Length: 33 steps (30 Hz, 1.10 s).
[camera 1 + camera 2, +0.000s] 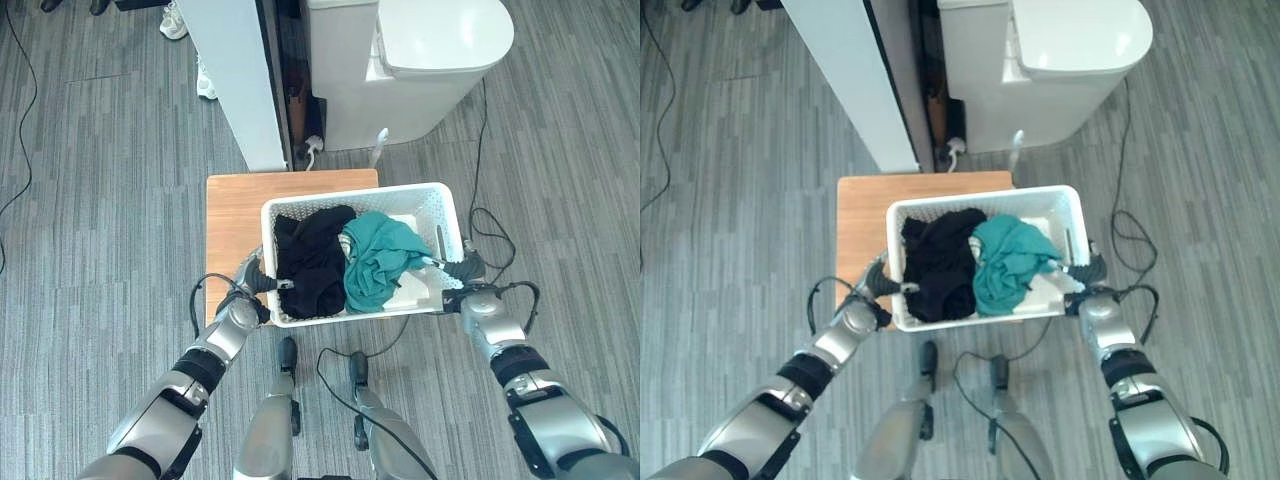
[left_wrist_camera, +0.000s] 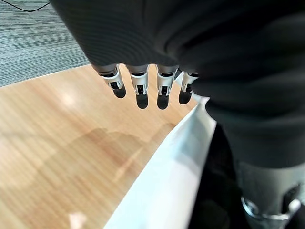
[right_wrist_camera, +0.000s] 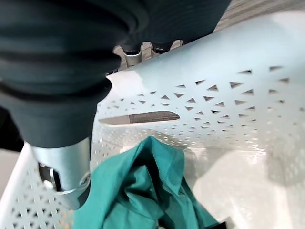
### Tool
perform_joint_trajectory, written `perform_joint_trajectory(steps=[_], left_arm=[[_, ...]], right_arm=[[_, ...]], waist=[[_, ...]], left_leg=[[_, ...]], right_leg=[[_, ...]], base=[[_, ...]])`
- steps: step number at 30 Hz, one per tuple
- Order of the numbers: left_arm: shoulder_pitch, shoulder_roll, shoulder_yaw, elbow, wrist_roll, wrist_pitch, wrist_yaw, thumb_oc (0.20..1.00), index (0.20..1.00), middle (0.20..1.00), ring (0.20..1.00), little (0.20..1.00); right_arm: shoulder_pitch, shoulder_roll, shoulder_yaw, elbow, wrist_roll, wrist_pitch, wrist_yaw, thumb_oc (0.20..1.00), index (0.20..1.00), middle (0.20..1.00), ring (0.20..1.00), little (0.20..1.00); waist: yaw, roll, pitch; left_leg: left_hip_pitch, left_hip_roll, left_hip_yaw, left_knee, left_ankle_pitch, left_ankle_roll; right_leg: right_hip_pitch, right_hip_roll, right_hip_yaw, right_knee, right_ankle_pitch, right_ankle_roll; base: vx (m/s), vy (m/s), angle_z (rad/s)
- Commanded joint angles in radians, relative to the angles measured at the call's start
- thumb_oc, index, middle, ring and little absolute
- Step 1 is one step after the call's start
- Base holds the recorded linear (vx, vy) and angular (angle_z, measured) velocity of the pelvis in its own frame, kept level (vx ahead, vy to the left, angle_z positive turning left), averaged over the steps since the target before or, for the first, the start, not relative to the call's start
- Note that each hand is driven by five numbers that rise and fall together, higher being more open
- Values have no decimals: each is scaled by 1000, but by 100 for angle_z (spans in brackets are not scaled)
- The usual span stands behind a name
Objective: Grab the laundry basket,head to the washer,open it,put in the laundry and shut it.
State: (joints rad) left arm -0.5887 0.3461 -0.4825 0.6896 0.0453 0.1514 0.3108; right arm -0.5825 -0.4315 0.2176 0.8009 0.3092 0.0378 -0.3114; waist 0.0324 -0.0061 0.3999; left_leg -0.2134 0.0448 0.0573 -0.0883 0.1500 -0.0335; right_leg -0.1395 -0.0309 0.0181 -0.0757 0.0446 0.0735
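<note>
Both hands straddle the basket (image 1: 440, 200) rim on the table (image 1: 232, 215), left hand (image 1: 252, 276) and right hand (image 1: 458, 272) thumbs inside, fingers outside.

floor: grey striped carpet (image 1: 90, 200) | wooden table (image 1: 232, 215) | white panel (image 1: 235, 70)

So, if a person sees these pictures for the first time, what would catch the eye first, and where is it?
First the white laundry basket on the small wooden table, with a teal garment beside black clothes inside. Next, the left hand and right hand at its two short ends, thumbs over the rim. Beyond the table stands a white washer.
</note>
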Motion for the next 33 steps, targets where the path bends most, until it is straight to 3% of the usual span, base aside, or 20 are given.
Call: perform_joint_trajectory(steps=[1,13,20,31,32,33], left_arm=[[-51,-45,32,73,-21,-35,41,1000,1000,1000,1000,1000],[-134,-44,7,182,-63,-29,44,1000,1000,1000,1000,1000],[-267,-71,-20,320,-111,-14,63,1000,1000,1000,1000,1000],[-357,-77,-40,437,-162,-9,45,1000,1000,1000,1000,1000],[-365,-64,-49,466,-159,-9,25,1000,1000,1000,1000,1000],[-366,-64,-49,466,-159,-9,25,774,774,774,774,774]], right_arm=[[-31,5,16,-16,33,-50,-18,1000,1000,1000,1000,1000],[-85,-5,42,5,93,-46,1,1000,1000,1000,1000,1000],[-152,41,27,50,243,-85,-28,1000,1000,1000,1000,1000],[-275,22,127,181,257,-28,35,1000,1000,1000,1000,1000],[-323,2,179,262,214,21,88,1000,1000,1000,1000,1000],[-324,2,180,263,214,20,88,1000,1000,1000,1000,1000]], waist=[[14,-9,-36],[6,-16,-20],[-11,-17,-13],[-16,-25,-3],[-11,-32,-2],[-12,-32,-2]], left_leg=[[-47,16,-38,93,-114,-2],[-78,18,-38,106,-115,-6],[-99,17,-36,101,-108,-9],[-132,13,-43,103,-96,-11],[-134,12,-48,104,-94,-11],[-134,12,-48,104,-94,-11]], right_leg=[[-98,-57,-79,59,46,8],[-130,-59,-82,68,50,8],[-158,-60,-77,69,55,9],[-187,-66,-83,71,63,10],[-189,-67,-85,70,66,9],[-189,-67,-85,70,66,9]], base=[[0,0,0],[0,0,0],[2,4,0],[0,0,0],[0,0,0],[0,0,0]])
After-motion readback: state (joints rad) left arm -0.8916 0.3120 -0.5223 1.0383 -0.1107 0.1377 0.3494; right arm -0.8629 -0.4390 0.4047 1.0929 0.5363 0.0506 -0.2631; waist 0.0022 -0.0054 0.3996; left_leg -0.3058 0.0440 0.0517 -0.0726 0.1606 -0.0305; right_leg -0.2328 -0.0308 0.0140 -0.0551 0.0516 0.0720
